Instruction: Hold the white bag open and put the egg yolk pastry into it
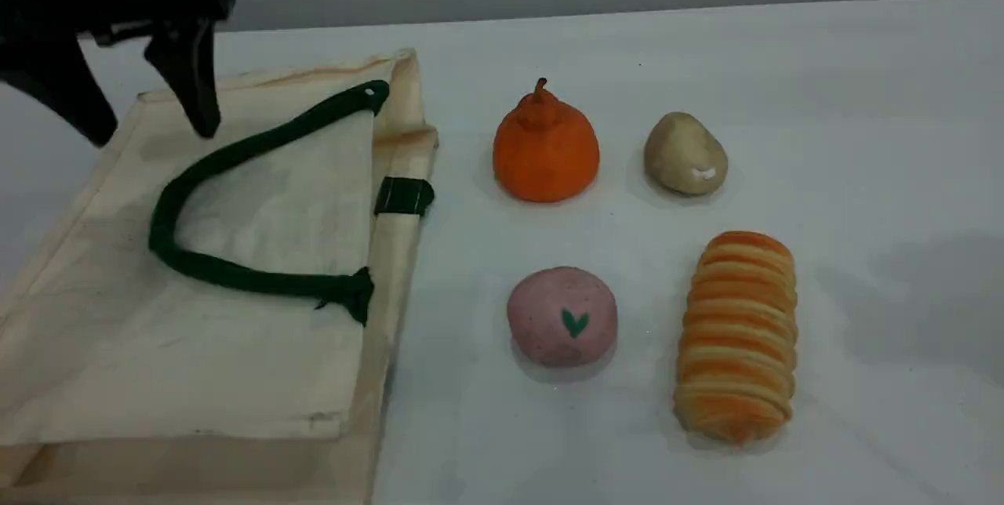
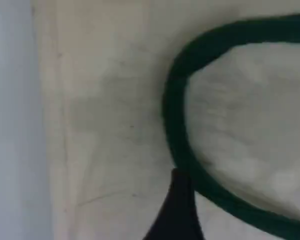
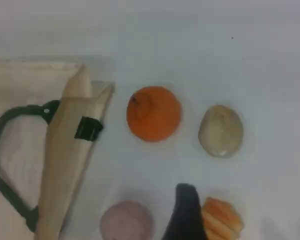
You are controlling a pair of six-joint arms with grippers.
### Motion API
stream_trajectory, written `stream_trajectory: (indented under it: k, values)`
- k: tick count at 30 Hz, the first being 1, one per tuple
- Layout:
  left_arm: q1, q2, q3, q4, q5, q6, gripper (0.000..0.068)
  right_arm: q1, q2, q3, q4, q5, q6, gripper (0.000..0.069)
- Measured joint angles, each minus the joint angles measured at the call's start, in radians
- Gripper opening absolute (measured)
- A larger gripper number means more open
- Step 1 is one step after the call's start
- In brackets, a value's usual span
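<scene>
The white bag [image 1: 259,199] lies flat on the left of the table, its dark green handle [image 1: 235,152] looped on top. My left gripper [image 1: 155,132] hovers open over the bag's far left corner, just beside the handle, with nothing between its fingers. In the left wrist view its fingertip [image 2: 177,215] sits right next to the handle [image 2: 177,135]. The egg yolk pastry [image 1: 685,154] rests on the table at the right, tan with a small white mark. The right wrist view shows one fingertip [image 3: 185,215] high above the table, well in front of the pastry [image 3: 220,131], holding nothing.
An orange pear-shaped piece [image 1: 545,148] stands between the bag and the pastry. A pink dome with a green heart [image 1: 562,317] and a striped bread roll [image 1: 736,336] lie nearer the front. The table's far edge [image 1: 706,7] runs behind them.
</scene>
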Motion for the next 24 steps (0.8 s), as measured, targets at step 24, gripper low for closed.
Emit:
stream_trajectory:
  k: [24]
  values:
    - [0.000, 0.170, 0.000, 0.076, -0.049, -0.057, 0.0578, 0.000, 0.000, 0.000, 0.000, 0.013, 0.000, 0.0516]
